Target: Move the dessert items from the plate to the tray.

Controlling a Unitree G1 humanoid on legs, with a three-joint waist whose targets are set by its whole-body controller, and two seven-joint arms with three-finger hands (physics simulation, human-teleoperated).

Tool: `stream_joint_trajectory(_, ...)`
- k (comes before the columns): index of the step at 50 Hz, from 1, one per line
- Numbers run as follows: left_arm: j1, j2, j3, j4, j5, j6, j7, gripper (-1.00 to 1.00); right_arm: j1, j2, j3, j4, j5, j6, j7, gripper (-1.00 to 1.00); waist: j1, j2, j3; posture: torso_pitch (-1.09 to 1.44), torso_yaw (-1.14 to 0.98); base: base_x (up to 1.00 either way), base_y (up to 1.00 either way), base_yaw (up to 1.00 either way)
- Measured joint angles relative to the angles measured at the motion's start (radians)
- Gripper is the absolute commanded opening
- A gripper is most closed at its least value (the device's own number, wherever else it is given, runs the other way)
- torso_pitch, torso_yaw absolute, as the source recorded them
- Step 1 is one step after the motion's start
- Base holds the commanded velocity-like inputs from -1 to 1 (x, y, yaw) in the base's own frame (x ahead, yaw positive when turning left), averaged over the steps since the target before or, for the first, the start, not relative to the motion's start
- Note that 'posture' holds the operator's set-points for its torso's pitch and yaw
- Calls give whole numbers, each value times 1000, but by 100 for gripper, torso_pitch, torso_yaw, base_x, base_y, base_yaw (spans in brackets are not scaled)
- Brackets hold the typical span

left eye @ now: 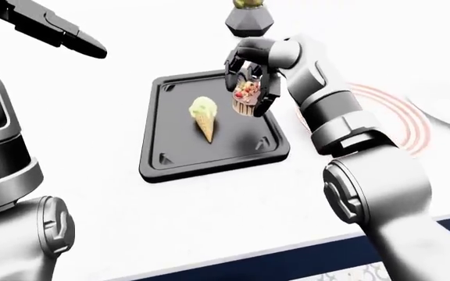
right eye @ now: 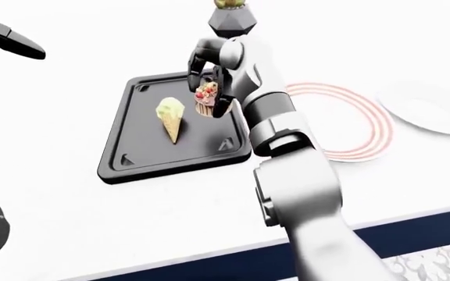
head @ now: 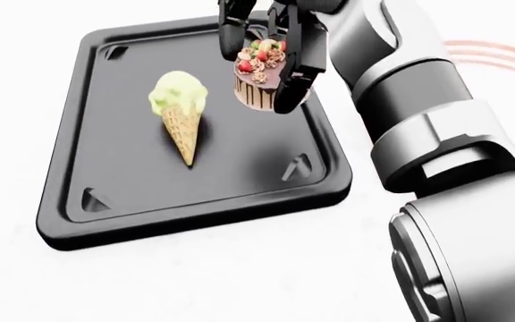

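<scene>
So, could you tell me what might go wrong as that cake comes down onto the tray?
The right hand holds the cake over the tray's right side, near the rim; released there, it could catch the edge and tip. It also hangs close to the ice cream cone, so a leftward drift might nudge it.

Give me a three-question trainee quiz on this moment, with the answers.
1. True or false: the ice cream cone lies on the black tray.
2. Which hand holds the small decorated cake?
3. The cake is: A) on the red-ringed plate; B) held over the tray's right part in the head view; C) lying on the white counter.

Key: 1 true. 2 the right hand, fingers closed round it; the left hand is away at the left-eye view's upper left. 3 B.
</scene>
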Motion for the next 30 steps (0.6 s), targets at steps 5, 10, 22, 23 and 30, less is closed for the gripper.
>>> stream_joint_trajectory(5, -6, 1, -3, -6, 4, 8, -7, 100, 26, 17, 4, -10, 6, 6, 14, -100, 1, -1, -1, 0, 0, 0, 0, 0)
stream_joint_trajectory(10, -16, 6, -2, -7, 7, 13, -14, 100, 70, 30, 5, -17, 8, 11, 0, -100, 3, -3, -2, 0, 0, 0, 0, 0)
stream_joint_trajectory(22, -12, 13, 2, -10, 8, 12, -26, 100, 98, 37, 9, -23, 9, 27, 0, -25, 3, -3, 0, 0, 0, 0, 0, 0)
stream_joint_trajectory(23, -13, 15, 3, -9, 7, 13, -27, 100, 96, 37, 9, -23, 9, 29, 2, 12, 3, -3, -1, 0, 0, 0, 0, 0)
stream_joint_trajectory(30, -5, 19, 6, -20, 3, 14, -27, 100, 65, 31, 2, -23, 18, 28, -13, 100, 4, -2, -7, 0, 0, 0, 0, 0)
